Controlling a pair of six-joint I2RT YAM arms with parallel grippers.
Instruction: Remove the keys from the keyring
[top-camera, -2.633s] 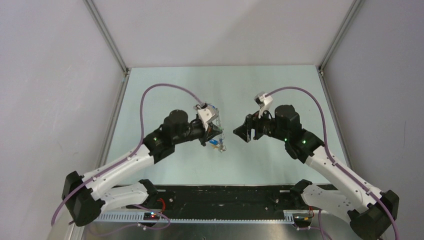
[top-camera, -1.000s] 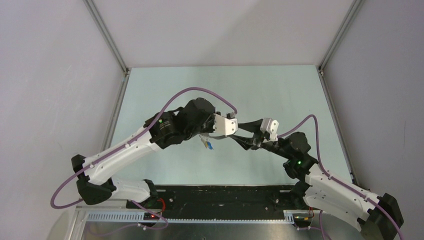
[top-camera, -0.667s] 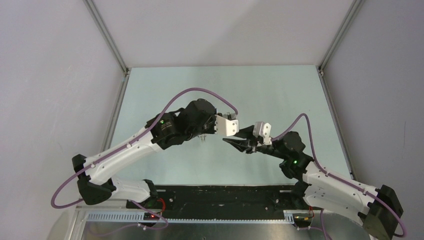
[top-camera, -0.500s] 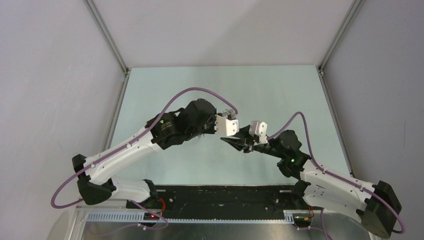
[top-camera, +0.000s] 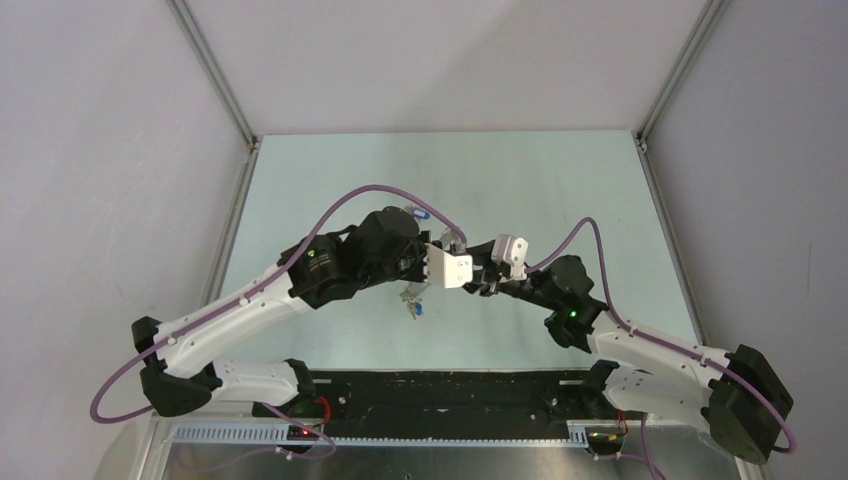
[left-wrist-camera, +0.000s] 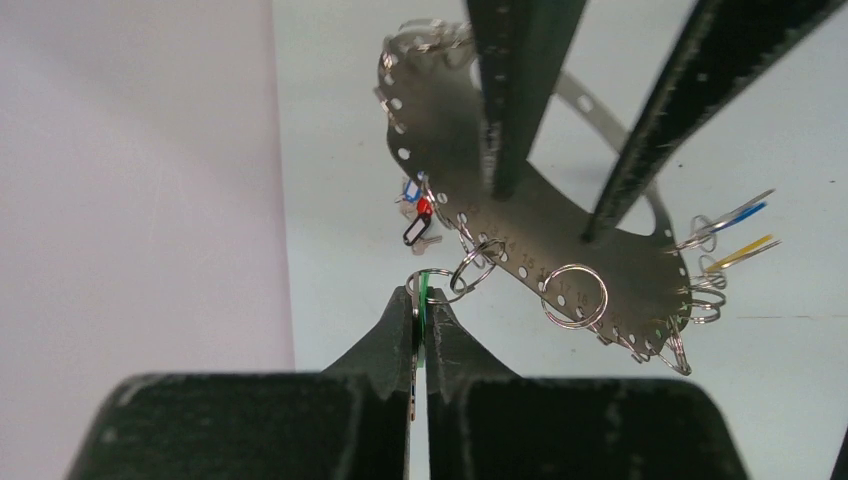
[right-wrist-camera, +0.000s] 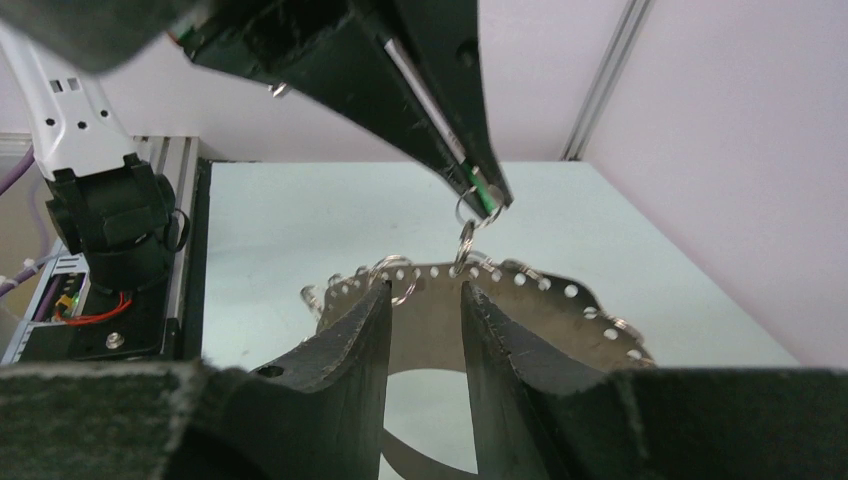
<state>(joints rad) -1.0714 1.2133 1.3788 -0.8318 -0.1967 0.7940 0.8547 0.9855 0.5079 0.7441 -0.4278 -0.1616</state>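
Where the 2 arms meet: above the middle of the table (top-camera: 520, 180), wrists close together.
Left gripper (left-wrist-camera: 420, 300): clenched on a green-headed key (left-wrist-camera: 423, 285); only a sliver of green shows between the tips.
Link: 2 small rings (right-wrist-camera: 462, 243) run from that key to a hole in the hoop's rim.
Keyring (left-wrist-camera: 545, 245): off the table, hanging from that link just beyond the left fingertips. It is a flat grey band punched with holes along its edge.
Right gripper (right-wrist-camera: 425, 292): jaws parted and pointed at the band's face, with the band spanning the gap. Whether the tips touch it cannot be told.
Rim near the left tips: a red-headed key (left-wrist-camera: 424, 205) and a black-headed key (left-wrist-camera: 414, 232), one just below the other.
Opposite rim: a blue key (left-wrist-camera: 745, 212) and a yellow key (left-wrist-camera: 745, 250) stick outward side by side.
Top view: a few dangling keys (top-camera: 413, 306) show under the wrists.
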